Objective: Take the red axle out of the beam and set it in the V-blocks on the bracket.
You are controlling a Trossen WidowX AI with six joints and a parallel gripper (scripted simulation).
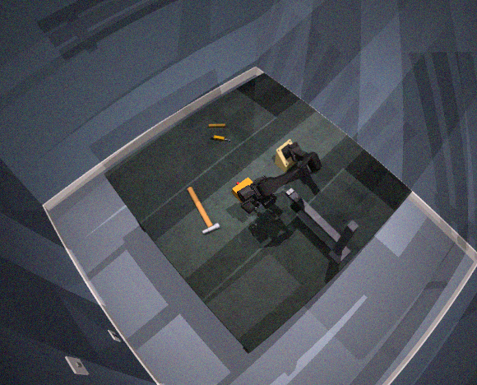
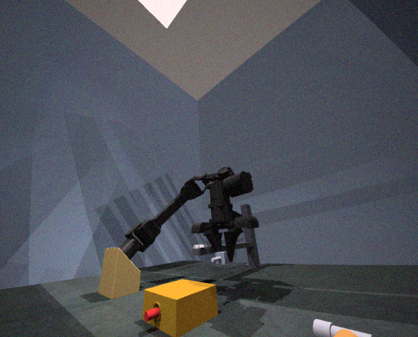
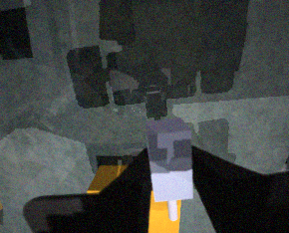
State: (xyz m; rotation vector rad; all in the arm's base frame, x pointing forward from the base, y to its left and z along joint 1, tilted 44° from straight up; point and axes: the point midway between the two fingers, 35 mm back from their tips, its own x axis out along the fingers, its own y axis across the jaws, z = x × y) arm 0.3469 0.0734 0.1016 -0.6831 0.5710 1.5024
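Where beam [image 1: 247, 184] [image 2: 196, 308] ends, red axle [image 1: 238, 183] [image 2: 151, 314] protrudes, round-ended.

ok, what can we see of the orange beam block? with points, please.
The orange beam block [image 1: 243, 184] [image 2: 196, 306] [image 3: 160, 222] is box-shaped, smooth and matte, painted metal or plastic by its look. It lies flat on the dark green surface [image 1: 230, 289] [image 2: 347, 302] [image 3: 268, 124]. One end face has a round hole, the red axle [image 1: 238, 183] [image 2: 151, 314] protruding from it. Far end hidden.

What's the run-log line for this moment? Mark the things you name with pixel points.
gripper [image 1: 258, 202] [image 2: 223, 253] [image 3: 166, 151]: open, holding nothing | red axle [image 1: 238, 183] [image 2: 151, 313]: in beam, end protruding | beam [image 1: 243, 184] [image 2: 196, 308] [image 3: 163, 219]: apart from gripper
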